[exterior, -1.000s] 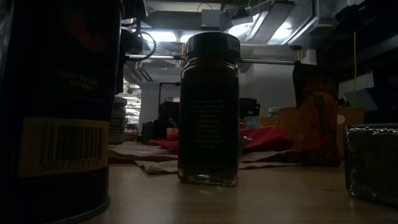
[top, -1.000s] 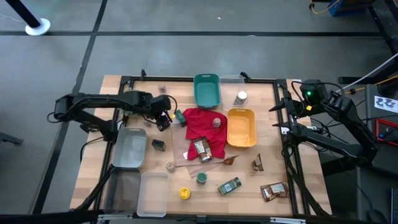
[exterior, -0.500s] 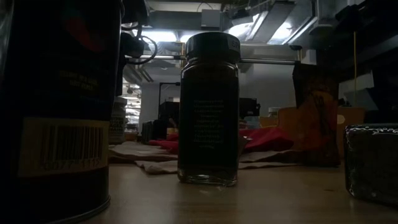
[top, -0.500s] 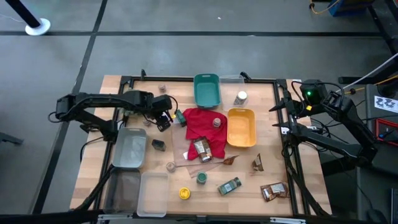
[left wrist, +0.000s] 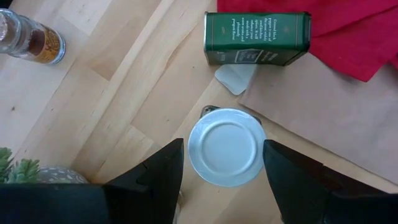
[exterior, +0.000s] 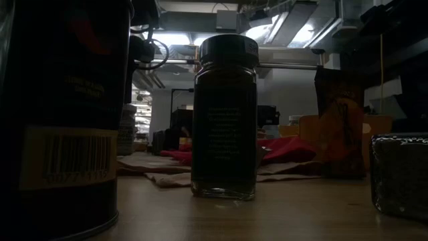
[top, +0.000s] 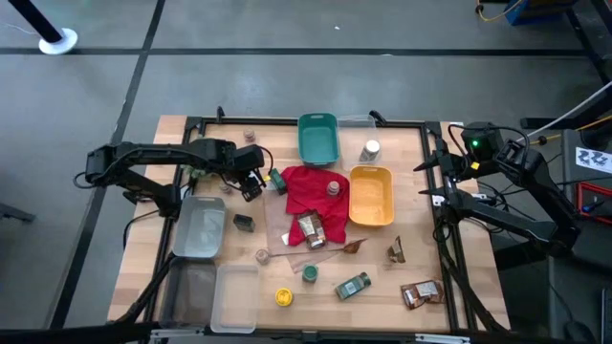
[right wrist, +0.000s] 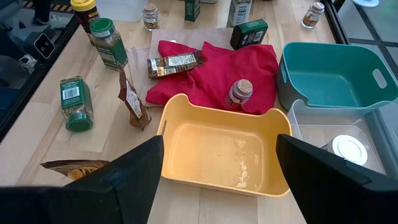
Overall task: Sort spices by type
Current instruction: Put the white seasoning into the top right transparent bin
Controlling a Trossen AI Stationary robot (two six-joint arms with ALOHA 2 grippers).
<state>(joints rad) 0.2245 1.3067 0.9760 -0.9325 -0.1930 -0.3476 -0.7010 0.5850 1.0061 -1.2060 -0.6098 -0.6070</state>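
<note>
Wooden table [top: 421,248] is cluttered, left gripper [left wrist: 224,165] has its fingers spread around a white-lidded jar [left wrist: 226,147], right gripper [right wrist: 219,163] hangs wide to the right of the yellow bin [right wrist: 186,106].

From above we look down on the table [top: 143,277]. Our low camera sits close behind a jar [exterior: 225,117]. Both wrist cameras share the red cloth [left wrist: 348,31].

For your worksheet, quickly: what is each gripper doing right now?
Left gripper: open, fingers either side of a white-lidded jar, not clearly gripping it.
Right gripper: open, empty, to the right of the yellow bin.
</note>
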